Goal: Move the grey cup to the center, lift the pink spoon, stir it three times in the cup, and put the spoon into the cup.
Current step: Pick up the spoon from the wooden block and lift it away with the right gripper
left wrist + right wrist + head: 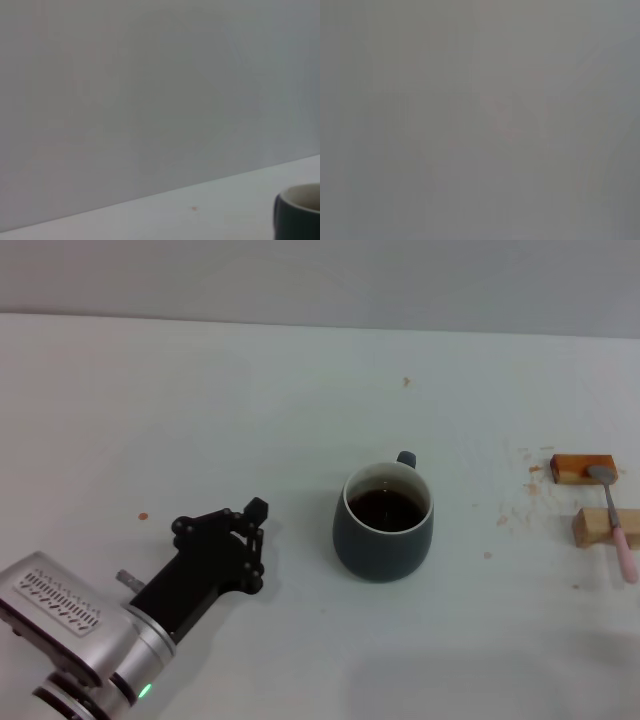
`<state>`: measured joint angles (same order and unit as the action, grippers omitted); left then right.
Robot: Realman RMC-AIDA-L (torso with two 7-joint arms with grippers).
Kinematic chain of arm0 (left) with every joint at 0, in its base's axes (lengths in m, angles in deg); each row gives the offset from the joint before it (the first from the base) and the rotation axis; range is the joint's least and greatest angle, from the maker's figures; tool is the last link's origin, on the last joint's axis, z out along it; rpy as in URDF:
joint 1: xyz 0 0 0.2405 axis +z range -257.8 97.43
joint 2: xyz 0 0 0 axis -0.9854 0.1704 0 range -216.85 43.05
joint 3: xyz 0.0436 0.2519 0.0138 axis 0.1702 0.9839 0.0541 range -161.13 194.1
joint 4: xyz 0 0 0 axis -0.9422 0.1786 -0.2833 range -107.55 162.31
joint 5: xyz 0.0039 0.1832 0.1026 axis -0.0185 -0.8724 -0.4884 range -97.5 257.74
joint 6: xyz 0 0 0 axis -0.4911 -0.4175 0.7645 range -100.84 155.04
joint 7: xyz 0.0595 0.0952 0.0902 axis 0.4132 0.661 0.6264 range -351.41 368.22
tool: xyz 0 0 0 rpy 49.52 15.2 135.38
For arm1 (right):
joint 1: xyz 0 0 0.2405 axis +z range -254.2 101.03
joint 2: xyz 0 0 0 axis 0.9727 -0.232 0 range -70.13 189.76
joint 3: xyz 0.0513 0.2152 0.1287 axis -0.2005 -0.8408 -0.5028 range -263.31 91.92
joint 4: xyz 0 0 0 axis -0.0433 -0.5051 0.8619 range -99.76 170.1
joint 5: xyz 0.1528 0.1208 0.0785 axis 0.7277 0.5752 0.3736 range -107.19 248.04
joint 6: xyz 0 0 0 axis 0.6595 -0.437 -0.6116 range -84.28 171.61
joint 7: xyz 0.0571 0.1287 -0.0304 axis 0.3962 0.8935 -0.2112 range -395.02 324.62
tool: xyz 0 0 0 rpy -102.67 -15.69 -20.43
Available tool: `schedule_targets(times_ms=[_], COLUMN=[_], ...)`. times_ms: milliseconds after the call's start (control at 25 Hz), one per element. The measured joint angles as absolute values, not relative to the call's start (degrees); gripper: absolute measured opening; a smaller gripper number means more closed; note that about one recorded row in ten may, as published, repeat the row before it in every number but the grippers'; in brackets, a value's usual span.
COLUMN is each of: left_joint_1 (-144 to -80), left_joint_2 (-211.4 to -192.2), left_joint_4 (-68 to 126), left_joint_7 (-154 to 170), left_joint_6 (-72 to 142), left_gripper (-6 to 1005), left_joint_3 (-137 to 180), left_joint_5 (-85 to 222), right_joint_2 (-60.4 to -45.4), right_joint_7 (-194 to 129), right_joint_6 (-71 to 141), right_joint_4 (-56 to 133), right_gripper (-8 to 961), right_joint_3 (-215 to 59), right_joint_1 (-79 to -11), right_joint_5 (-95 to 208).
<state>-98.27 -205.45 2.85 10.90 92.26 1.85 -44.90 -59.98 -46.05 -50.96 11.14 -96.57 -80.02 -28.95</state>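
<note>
So the grey cup [384, 523] sits mid-worktop [250, 390], full of dark liquid. Left pincer [245, 530] is just left of the cup, closed, not touching. Pink spoon [615, 520] rests across two wooden blocks [583, 468] well right of the cup.

Spoon [616, 525] on blocks [592, 500], right of cup [383, 521]
</note>
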Motion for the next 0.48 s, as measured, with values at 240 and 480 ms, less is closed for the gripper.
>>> schedule_targets(times_ms=[240,480], left_joint_1=[-97.8,-97.8], left_joint_2=[-205.57,-205.73], left_joint_4=[4.3,4.2], left_joint_7=[10.9,10.9], left_joint_6=[92.7,92.4], left_gripper=[-2,-2], left_joint_3=[0.8,0.8], left_joint_5=[-44.9,-45.0], right_joint_2=[-59.92,-59.95], right_joint_7=[-45.3,-45.2], right_joint_6=[-44.9,-41.3], right_joint_4=[11.1,10.5], right_gripper=[760,760], right_joint_3=[-96.5,-96.3], right_joint_1=[-77.5,-76.1], right_joint_5=[-27.6,-27.5])
